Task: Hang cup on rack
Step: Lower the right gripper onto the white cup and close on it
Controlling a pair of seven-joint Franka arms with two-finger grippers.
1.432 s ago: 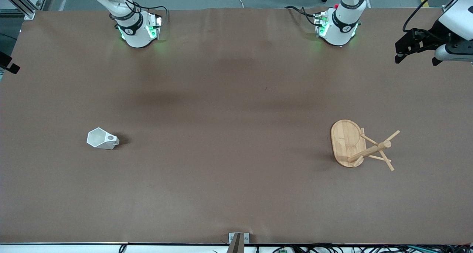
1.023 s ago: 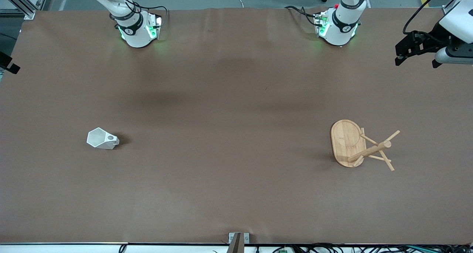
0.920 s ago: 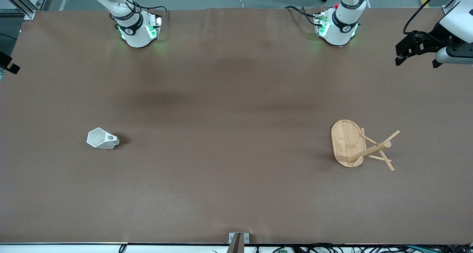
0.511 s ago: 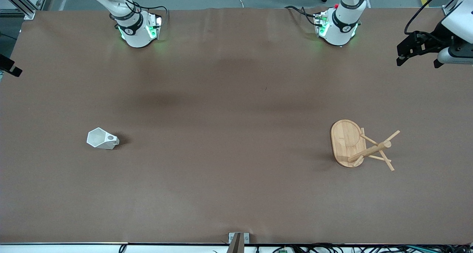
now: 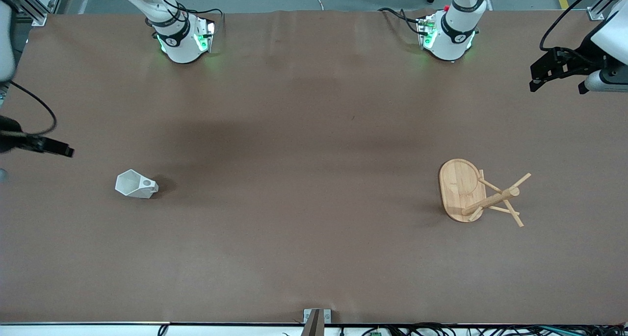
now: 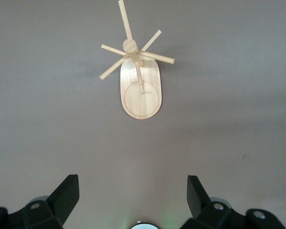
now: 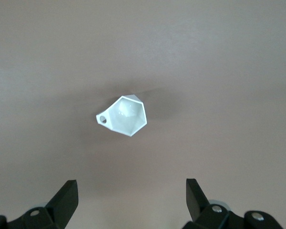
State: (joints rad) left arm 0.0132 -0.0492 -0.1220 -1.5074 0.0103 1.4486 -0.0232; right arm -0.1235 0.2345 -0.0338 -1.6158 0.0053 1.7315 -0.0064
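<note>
your left gripper (image 6: 131, 202) has its two black fingers (image 6: 66, 193) spread wide with nothing between them; it hangs high over the table's (image 5: 314, 130) edge at the left arm's end, near the row of bases. in the left wrist view the bare brown surface fills the gap between the fingertips, and the rack (image 6: 139, 81) sits well out from them.

your right gripper (image 7: 131, 202) is just as wide apart and holds nothing, its fingers (image 7: 66, 195) framing plain table. in the front view you only catch one dark finger and a cable of it (image 5: 46, 146) at the picture's edge, over the right arm's end of the table, still high above the table and well short of the cup (image 5: 136, 184).

the cup stands on the table toward the right arm's end, its hexagonal mouth up, its blocky pierced handle pointing toward the table's middle. in the right wrist view you see the cup (image 7: 124, 115) alone on the surface.

the rack (image 5: 478, 193) stands on its oval base toward the left arm's end, well apart from the cup, pegs bare.
</note>
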